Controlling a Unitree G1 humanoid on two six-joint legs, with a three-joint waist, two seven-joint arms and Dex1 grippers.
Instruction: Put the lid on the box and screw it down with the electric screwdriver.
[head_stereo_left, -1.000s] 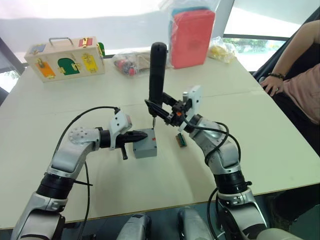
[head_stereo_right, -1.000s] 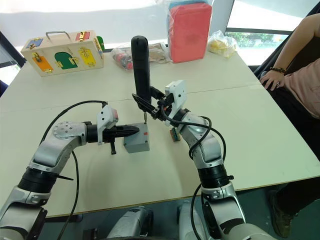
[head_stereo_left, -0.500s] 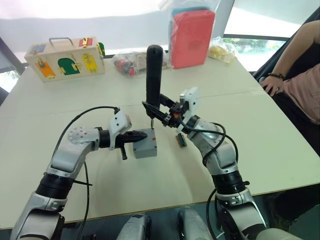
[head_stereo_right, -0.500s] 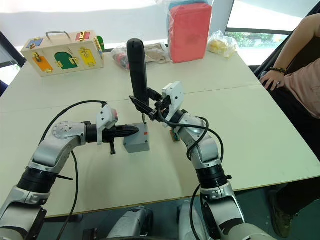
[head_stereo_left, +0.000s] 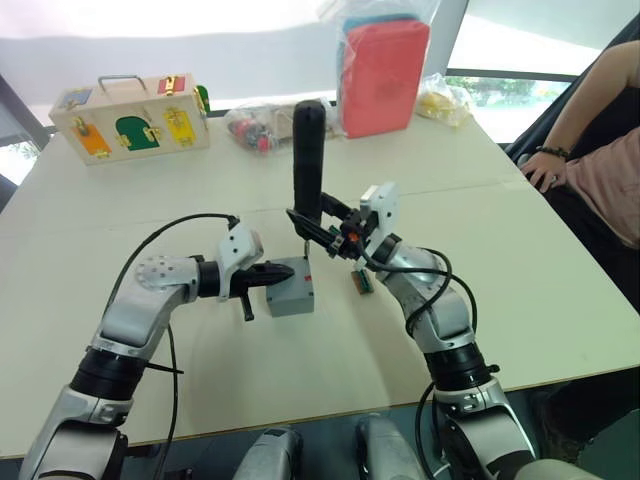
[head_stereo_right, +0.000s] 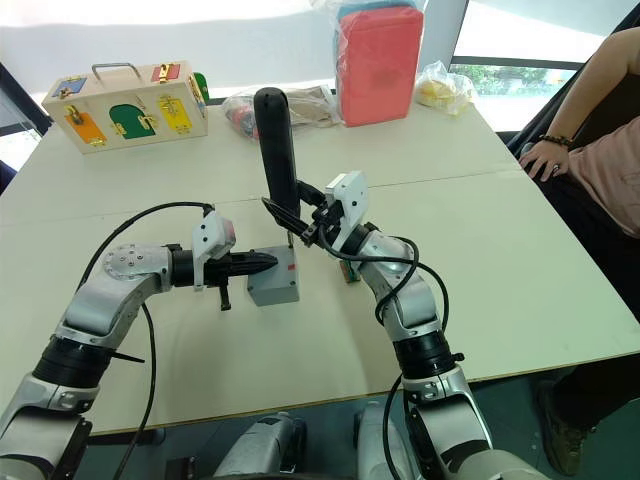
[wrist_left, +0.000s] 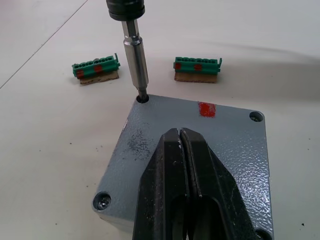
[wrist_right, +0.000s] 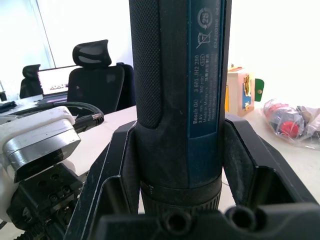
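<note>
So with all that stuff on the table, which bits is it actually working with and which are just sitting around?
In use:
- the lid, on the box, pressed down by the shut left gripper
- the electric screwdriver, in the right gripper, bit in a corner hole

Lying about:
- two green connector pieces
- wooden latch box
- red pouch
- bagged items

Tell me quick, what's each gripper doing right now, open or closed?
Left gripper: closed, empty, fingers pressing down on the lid.
Right gripper: closed around the electric screwdriver.
</note>
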